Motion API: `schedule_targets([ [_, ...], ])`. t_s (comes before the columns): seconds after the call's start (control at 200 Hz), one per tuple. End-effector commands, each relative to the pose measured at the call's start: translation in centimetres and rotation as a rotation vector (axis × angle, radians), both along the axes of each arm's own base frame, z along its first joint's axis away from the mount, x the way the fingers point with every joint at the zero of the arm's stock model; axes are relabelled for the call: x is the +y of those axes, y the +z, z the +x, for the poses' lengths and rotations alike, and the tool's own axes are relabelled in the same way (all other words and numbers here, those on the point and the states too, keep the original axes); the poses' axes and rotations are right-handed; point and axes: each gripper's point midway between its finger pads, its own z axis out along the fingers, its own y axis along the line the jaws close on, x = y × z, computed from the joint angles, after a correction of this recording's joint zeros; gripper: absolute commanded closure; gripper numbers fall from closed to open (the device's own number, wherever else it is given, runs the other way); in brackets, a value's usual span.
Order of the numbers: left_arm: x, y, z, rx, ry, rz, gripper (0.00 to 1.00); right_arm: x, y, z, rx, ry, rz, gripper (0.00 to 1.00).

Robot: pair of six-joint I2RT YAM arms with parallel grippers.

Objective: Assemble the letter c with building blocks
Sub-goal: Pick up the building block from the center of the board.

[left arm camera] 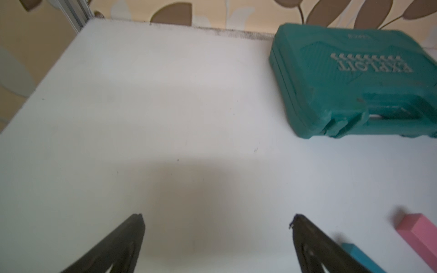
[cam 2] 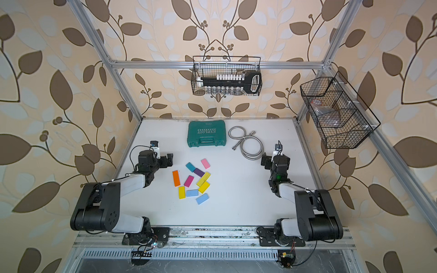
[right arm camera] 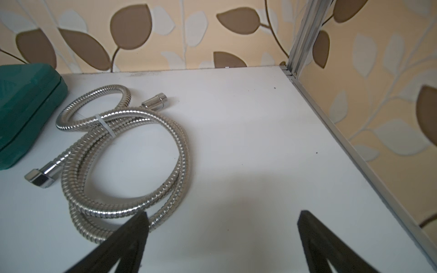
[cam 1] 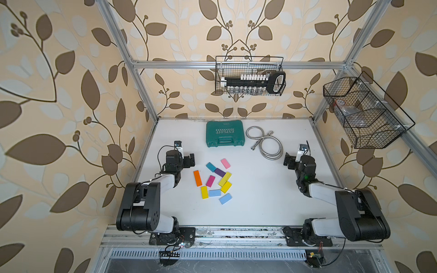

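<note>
Several building blocks lie scattered flat on the white table [cam 1: 260, 201] between the arms: pink [cam 1: 225, 163], teal [cam 1: 211, 166], purple [cam 1: 220, 172], magenta [cam 1: 210, 181], orange [cam 1: 197, 178], yellow [cam 1: 225, 179] and light blue [cam 1: 225, 198]. My left gripper [cam 1: 190, 160] hovers open just left of the teal block, holding nothing. In the left wrist view its jaws [left arm camera: 217, 217] stand wide over bare table, with the teal block [left arm camera: 361, 256] and the pink block [left arm camera: 418, 232] beside one finger. My right gripper [cam 1: 289, 162] is open and empty, far right of the blocks.
A green tool case [cam 1: 225, 133] lies at the back of the table, with a coiled metal hose [cam 1: 267, 144] to its right. The hose [right arm camera: 123, 153] lies to the left of the right gripper [right arm camera: 223, 214]. Two wire baskets [cam 1: 250, 75] hang on the frame above.
</note>
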Motion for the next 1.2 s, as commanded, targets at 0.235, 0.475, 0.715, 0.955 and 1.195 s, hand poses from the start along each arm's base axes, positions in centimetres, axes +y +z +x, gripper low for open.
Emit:
schedule_targets([
  [0.235,1.5,7.8,-0.2,-0.013,0.214,-0.154,0.01,-2.1,7.3,-0.6,0.048,-0.263,0.278,0.02],
  [0.475,-0.3,11.6,-1.3,0.079,0.237,-0.371,0.01,2.6,8.9,0.0,0.15,-0.019,0.434,0.02],
  [0.715,-2.8,12.9,-3.1,0.224,0.2,-0.523,0.01,9.0,9.9,-1.2,0.296,0.2,0.478,0.03],
  [0.955,-4.3,10.8,-5.6,0.395,0.196,-0.587,0.01,16.9,7.9,-3.2,0.503,0.353,0.456,0.13],
  [1.195,-4.8,9.7,-7.1,0.467,0.192,-0.595,0.01,23.5,4.8,-4.2,0.663,0.449,0.381,0.19],
])
